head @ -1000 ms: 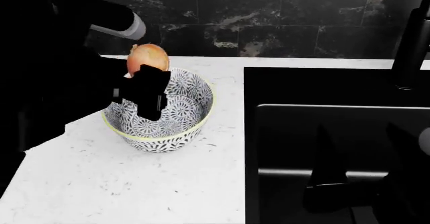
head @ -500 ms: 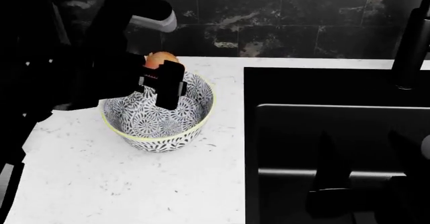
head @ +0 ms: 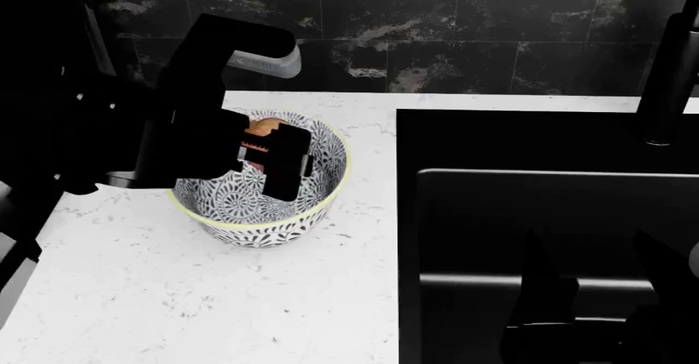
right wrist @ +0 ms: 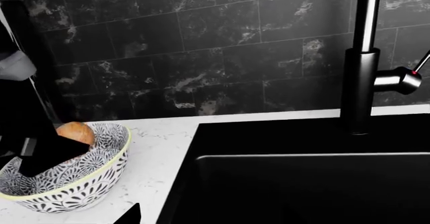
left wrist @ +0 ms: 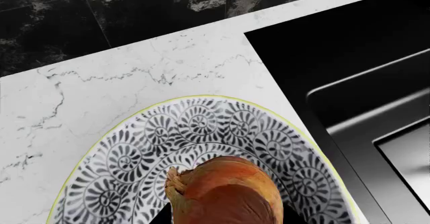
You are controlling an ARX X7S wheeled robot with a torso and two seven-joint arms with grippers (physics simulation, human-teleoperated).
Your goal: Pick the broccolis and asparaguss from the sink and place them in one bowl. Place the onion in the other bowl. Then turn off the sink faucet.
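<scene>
My left gripper [head: 268,150] is shut on the orange-tan onion [left wrist: 225,194], its dark fingers on both sides of it. It holds the onion high inside a black-and-white patterned bowl with a yellow rim [head: 327,190]. The onion also shows in the head view [head: 262,125] and the right wrist view [right wrist: 75,132]. My right gripper [head: 595,298] is open and empty over the black sink [head: 525,143]. The faucet [right wrist: 359,73] stands at the sink's back right, with its lever [right wrist: 422,63] beside a red dot. No broccoli, asparagus or wooden bowl is in view.
The patterned bowl stands on a white marble counter [head: 196,298] left of the sink. A black tiled wall [head: 437,29] runs behind. My left arm [head: 110,127] covers the bowl's left side and the counter behind it.
My left arm has moved right and down, bringing the onion from above the bowl's far rim down into the bowl. The right gripper has hardly moved.
</scene>
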